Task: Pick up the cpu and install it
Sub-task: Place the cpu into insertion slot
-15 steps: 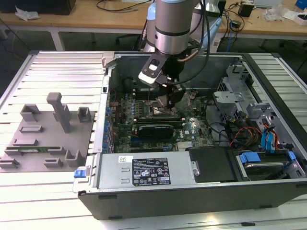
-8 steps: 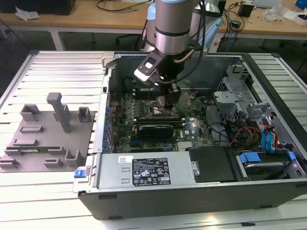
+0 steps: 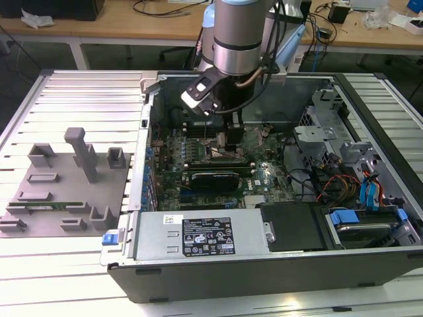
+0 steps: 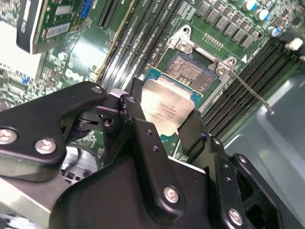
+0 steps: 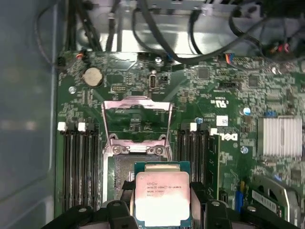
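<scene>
While hovering over one open socket point(image 4: 190, 71), clamping one cpu point(image 4: 164, 107) in the gripper point(image 4: 161, 125), one raised frame point(image 5: 137, 104) beside.

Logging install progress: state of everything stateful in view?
cpu: gripped, over socket, not seated.
end effector: shut on cpu.
socket: open, contacts exposed.
load plate: raised.
lever: released.
computer case: side open.

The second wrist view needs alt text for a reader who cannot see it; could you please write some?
A black gripper holds the flat, square, silver-topped cpu over the open square socket on a green motherboard, with dark memory slots on either side.
</scene>
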Available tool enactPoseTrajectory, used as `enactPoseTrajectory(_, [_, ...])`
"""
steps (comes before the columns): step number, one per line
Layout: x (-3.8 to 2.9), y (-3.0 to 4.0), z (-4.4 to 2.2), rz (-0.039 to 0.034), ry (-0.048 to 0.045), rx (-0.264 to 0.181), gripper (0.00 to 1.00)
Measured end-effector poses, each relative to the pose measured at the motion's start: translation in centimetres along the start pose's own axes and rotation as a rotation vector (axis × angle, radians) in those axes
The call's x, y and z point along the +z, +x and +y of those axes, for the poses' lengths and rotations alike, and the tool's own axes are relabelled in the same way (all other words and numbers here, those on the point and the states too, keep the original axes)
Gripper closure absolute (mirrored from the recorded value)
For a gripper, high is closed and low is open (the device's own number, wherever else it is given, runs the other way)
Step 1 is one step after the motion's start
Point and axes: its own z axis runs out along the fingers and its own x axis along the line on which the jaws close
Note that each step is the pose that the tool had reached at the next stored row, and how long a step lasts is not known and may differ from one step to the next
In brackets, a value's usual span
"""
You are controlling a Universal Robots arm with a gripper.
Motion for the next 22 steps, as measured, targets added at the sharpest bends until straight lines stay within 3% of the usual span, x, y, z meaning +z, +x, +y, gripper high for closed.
enactPoseTrajectory(2, [0.01, 0.0, 0.0, -0.001, 0.0008, 0.03, 0.45])
enactPoseTrajectory(5, [0.1, 0.01, 0.0, -0.0006, 0.0007, 0.028, 0.45])
enactPoseTrajectory(11, [0.57, 0.25, -0.03, 0.0032, -0.0026, -0.088, 0.45])
enactPoseTrajectory(22, [1.14, 0.77, -0.18, 0.0026, -0.0022, -0.07, 0.45])
